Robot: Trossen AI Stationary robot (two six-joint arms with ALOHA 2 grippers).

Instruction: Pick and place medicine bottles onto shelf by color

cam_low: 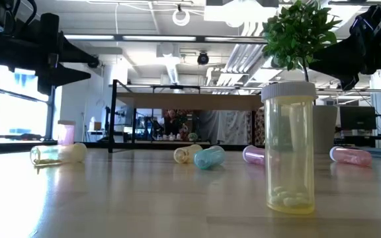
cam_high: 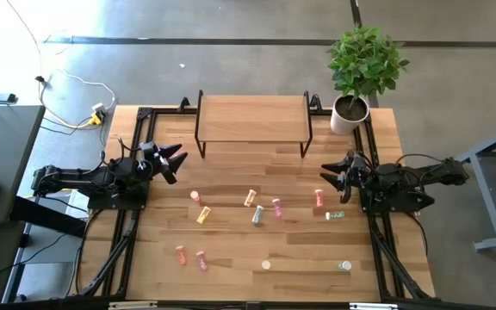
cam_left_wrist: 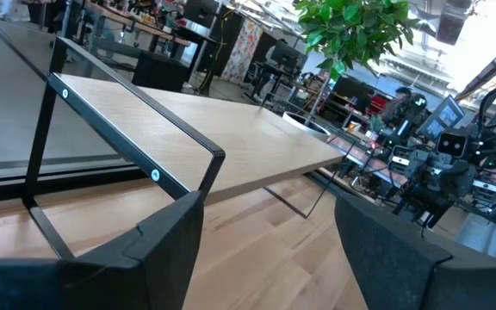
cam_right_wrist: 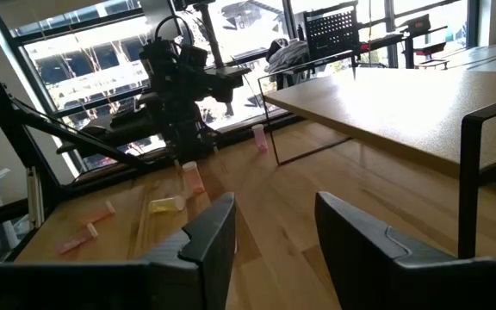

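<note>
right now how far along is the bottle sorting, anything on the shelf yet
Nothing looks done: the light wood shelf with thin black legs has a bare top. Nothing is in hand either; the left gripper and right gripper both hang open and empty at the table's sides. All is left: the small white-capped medicine bottles, pink, yellow, orange and pale green, sit scattered on the wooden table.

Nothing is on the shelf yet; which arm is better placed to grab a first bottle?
Either one: the right's open gripper hovers close to a red-orange bottle. The left gripper, also open, hovers close to a pink bottle.
</note>
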